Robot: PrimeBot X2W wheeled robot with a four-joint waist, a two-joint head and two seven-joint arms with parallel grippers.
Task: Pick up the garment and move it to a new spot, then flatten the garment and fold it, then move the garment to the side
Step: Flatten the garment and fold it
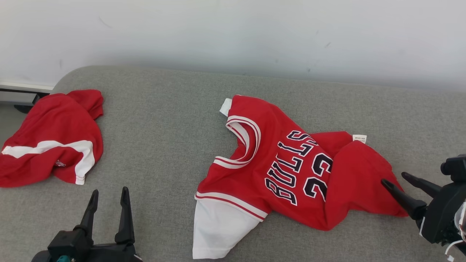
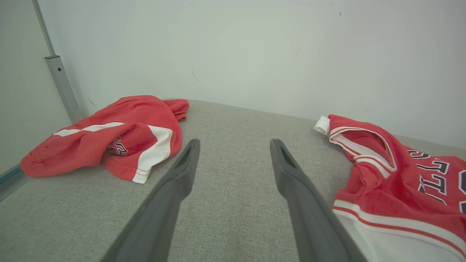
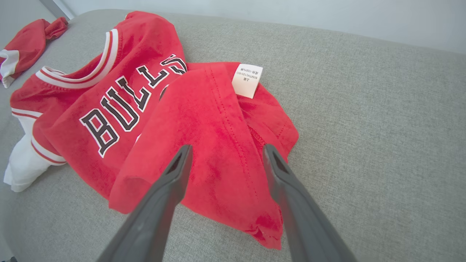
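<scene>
The garment (image 1: 284, 163) is a red jersey with "BULLS 23" lettering and white sleeves. It lies crumpled in the middle of the grey cushion (image 1: 164, 120), neck toward the left and lower part folded over on the right. My right gripper (image 1: 394, 177) is open at the garment's right hem. In the right wrist view, the right gripper (image 3: 227, 147) hovers over the folded red cloth (image 3: 218, 145) below a white tag (image 3: 247, 80), gripping nothing. My left gripper (image 1: 110, 190) is open at the lower left, over bare cushion. In the left wrist view, the left gripper (image 2: 235, 142) is left of the garment (image 2: 382, 182).
A second red garment with a white stripe (image 1: 54, 138) lies bunched at the cushion's far left edge, also seen as a red heap (image 2: 109, 138) in the left wrist view. A pale wall (image 1: 233, 32) runs close behind the cushion. Bare grey fabric separates the two garments.
</scene>
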